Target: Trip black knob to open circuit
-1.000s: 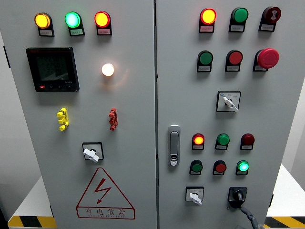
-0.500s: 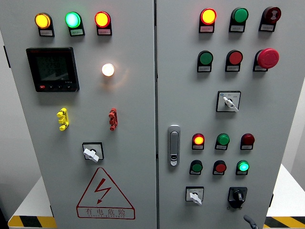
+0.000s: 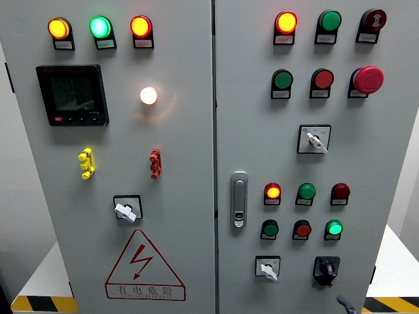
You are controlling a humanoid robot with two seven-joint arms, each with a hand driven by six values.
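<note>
The black rotary knob (image 3: 326,269) sits at the lower right of the grey cabinet's right door, its handle pointing roughly upward. Just below and right of it, a grey fingertip (image 3: 344,303) of my right hand pokes up from the bottom edge, apart from the knob. The rest of that hand is out of the picture. My left hand does not show.
White selector switches (image 3: 267,268) (image 3: 315,139) (image 3: 126,209), a red mushroom stop button (image 3: 368,79), lit and unlit pilot lamps, a door latch (image 3: 239,199), a black meter (image 3: 72,95) and a high-voltage warning triangle (image 3: 144,266) cover the two doors.
My right hand has dropped away from the black knob: a second ago a finger reached its lower edge, now only a fingertip shows at the bottom edge.
</note>
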